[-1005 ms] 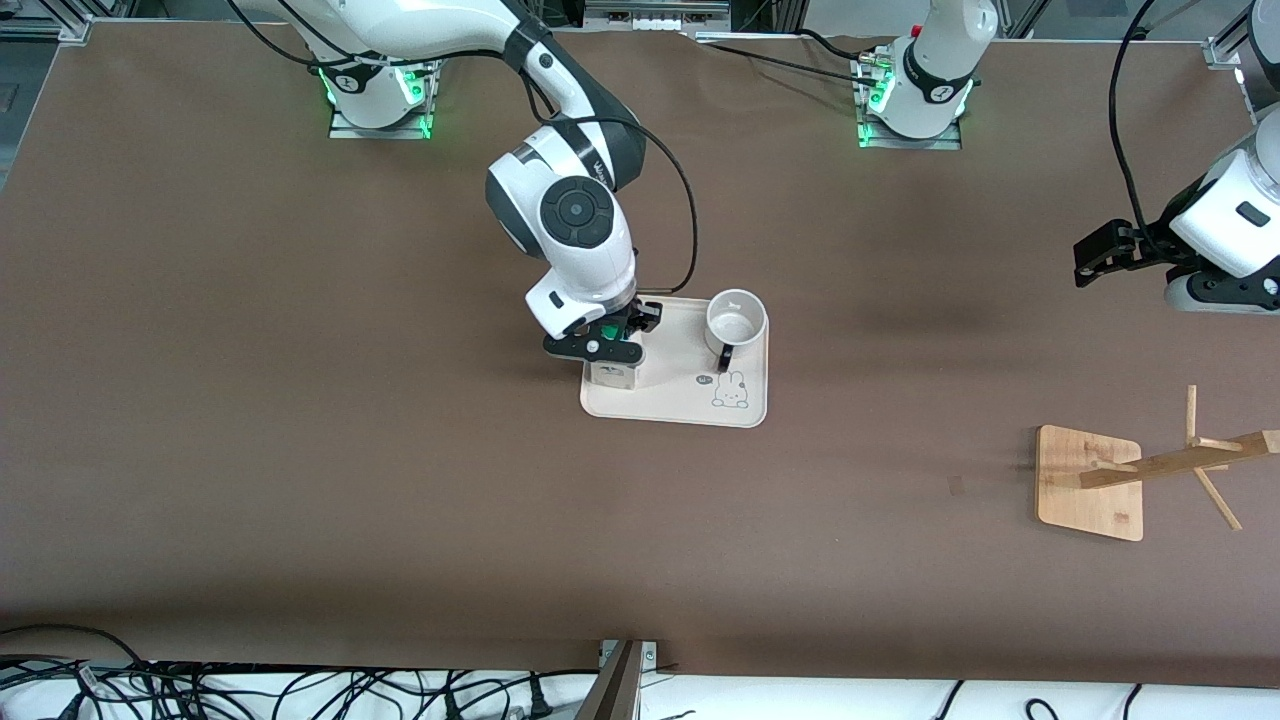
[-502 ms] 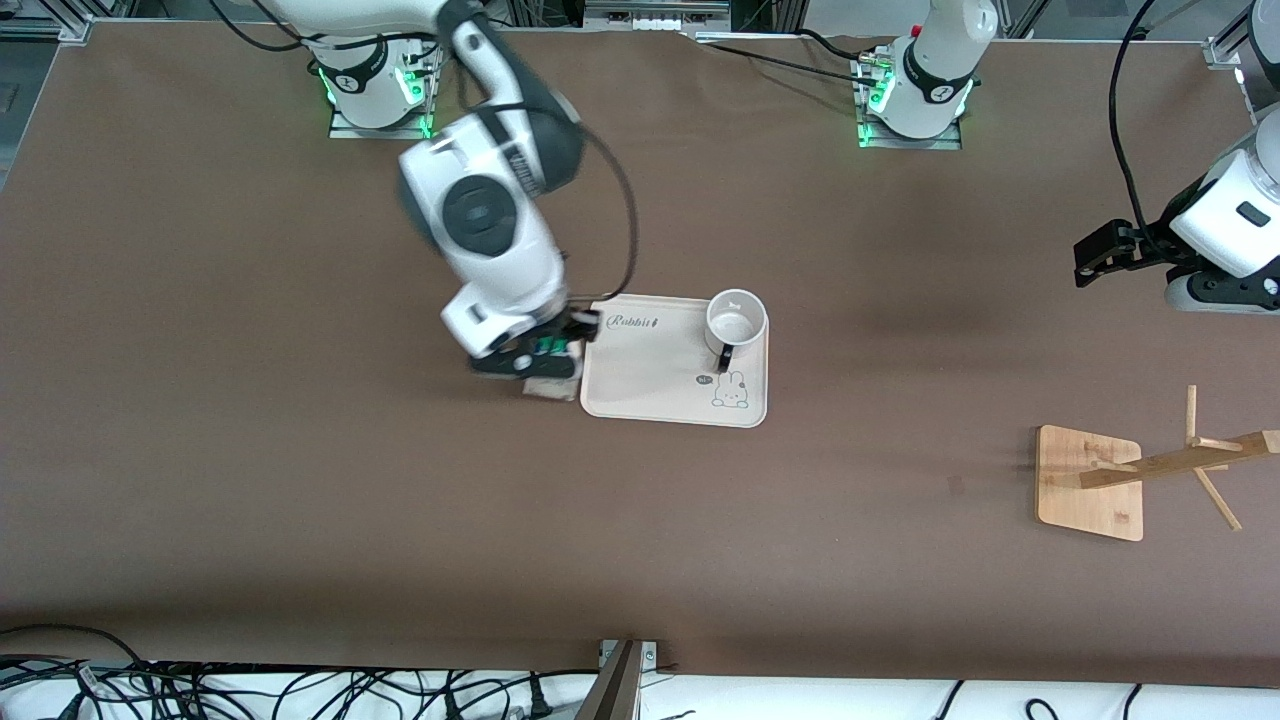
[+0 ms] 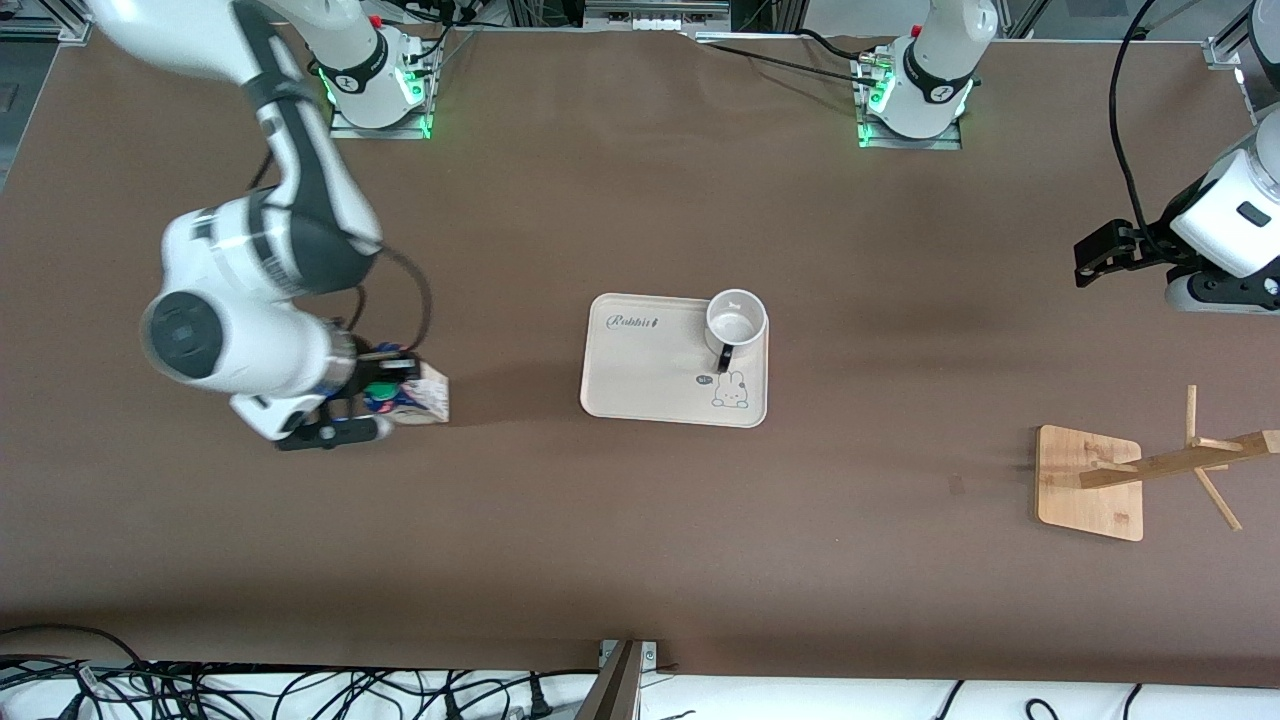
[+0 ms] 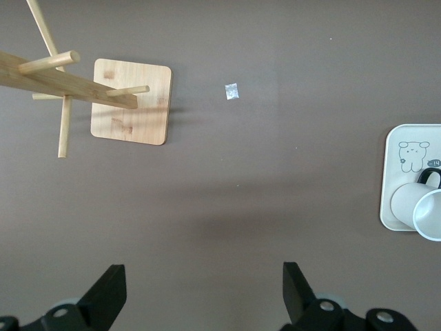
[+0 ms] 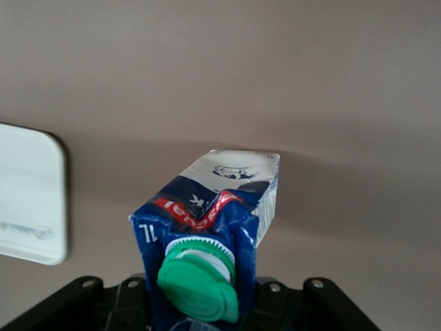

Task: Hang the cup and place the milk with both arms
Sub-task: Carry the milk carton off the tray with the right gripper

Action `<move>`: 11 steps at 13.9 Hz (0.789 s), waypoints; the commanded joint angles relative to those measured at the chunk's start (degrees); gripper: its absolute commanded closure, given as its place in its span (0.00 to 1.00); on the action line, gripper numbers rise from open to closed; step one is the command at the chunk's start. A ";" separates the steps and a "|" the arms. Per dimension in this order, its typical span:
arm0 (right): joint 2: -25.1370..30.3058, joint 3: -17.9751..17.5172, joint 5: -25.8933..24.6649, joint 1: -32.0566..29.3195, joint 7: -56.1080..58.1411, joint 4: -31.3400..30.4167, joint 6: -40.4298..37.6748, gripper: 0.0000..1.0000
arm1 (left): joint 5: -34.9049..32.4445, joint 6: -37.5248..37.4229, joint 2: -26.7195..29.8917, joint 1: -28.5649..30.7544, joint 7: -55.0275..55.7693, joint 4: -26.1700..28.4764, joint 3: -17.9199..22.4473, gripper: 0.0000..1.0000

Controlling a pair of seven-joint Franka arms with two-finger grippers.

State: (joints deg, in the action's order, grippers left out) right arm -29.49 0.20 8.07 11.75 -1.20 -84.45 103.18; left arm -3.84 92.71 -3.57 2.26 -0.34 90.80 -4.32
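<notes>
Right jaws clamp milk [image 3: 415, 398] top, carton tilted, base toward tray [image 3: 640, 385]; left jaws open.

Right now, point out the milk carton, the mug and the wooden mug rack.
milk carton [image 5: 227, 200]: right wrist view, on its blue upper part above the green cap.
mug [image 3: 736, 322]: front view, inside its open top.
wooden mug rack [image 3: 1088, 482]: front view, on its flat square base.

The brown table [image 3: 640, 560] bears a cream tray [image 3: 650, 375] and a wooden rack [image 3: 1090, 482].
</notes>
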 commanded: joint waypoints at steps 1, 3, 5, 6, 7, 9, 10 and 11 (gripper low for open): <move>3.99 0.67 1.07 -1.81 5.76 -7.90 2.98 0.78 | 1.03 -1.30 -0.65 0.03 -1.07 -1.77 0.19 0.00; 5.23 2.34 1.25 -1.81 7.35 -11.43 5.09 0.78 | 1.03 -1.30 -0.65 0.12 -1.07 -1.77 0.19 0.00; 5.49 2.96 1.33 -1.81 7.35 -13.37 6.41 0.73 | 1.29 -1.30 -0.65 0.12 -1.07 -1.77 0.19 0.00; 5.49 3.57 1.33 -1.99 7.44 -14.07 7.20 0.64 | 1.29 -1.30 -0.65 0.12 -1.07 -1.77 0.19 0.00; 5.41 3.75 1.33 -1.99 7.79 -14.51 7.90 0.55 | 1.29 -1.30 -0.65 0.12 -1.07 -1.77 0.19 0.00; 5.40 3.76 1.33 -1.99 7.79 -14.87 8.70 0.35 | 1.29 -1.30 -0.65 0.12 -1.07 -1.77 0.19 0.00; 5.40 3.84 1.33 -1.99 7.79 -14.87 8.70 0.29 | 1.29 -1.30 -0.65 0.12 -1.07 -1.77 0.19 0.00; 5.40 3.84 1.33 -2.08 7.79 -14.87 8.70 0.26 | 1.29 -1.30 -0.65 0.12 -1.07 -1.77 0.19 0.00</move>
State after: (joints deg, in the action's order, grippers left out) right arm -25.75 3.61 8.28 9.41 5.26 -96.89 110.54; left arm -3.79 92.71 -3.57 2.26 -0.34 90.80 -4.32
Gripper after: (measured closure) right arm 0.396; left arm 0.000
